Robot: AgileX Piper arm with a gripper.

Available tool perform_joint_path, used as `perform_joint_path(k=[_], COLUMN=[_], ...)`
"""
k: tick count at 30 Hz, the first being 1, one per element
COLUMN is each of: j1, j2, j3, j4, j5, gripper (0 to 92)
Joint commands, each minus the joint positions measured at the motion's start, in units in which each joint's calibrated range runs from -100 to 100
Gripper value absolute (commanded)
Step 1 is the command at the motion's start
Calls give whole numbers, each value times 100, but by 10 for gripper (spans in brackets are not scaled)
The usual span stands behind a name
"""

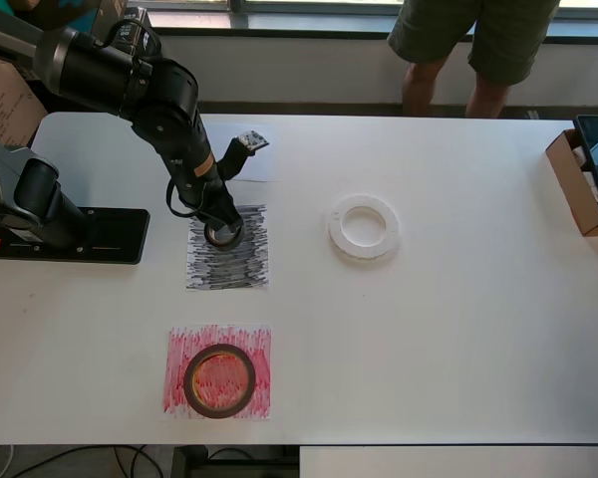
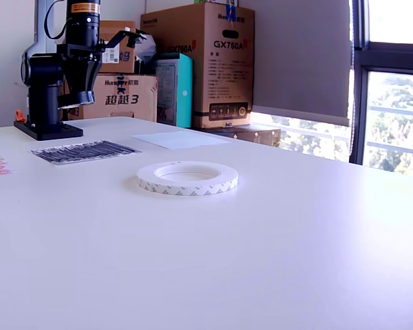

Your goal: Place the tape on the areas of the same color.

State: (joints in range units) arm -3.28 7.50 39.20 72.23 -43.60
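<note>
A white table [image 1: 458, 339] is filling both views, with cardboard boxes stacked behind it in the exterior view. In the overhead view the gripper [image 1: 222, 231] is reaching down over the black patch [image 1: 228, 249] with the small black roll [image 1: 222, 235] between its fingers; from the exterior view the roll appears to be hanging above the paper, and whether the fingers are clamping it tight I cannot tell. The brown roll [image 1: 219, 380] is already lying on the red patch [image 1: 217, 371]. The white ring [image 1: 364, 228] is lying well apart toward the overhead view's right, flat, hole upward, while the white patch [image 1: 249, 164] is sitting just behind the arm.
</note>
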Motion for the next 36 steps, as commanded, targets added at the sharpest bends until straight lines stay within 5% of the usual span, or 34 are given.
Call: perform_joint_path(k=[1, 24, 28, 36], j1=[-66, 440, 384, 424], j2=[344, 1167, 1177, 1139], j3=[19, 655, 655, 600], j4=[-829, -1321, -1321, -1287], j5=[30, 63, 80, 71], gripper=[16, 50, 174, 633])
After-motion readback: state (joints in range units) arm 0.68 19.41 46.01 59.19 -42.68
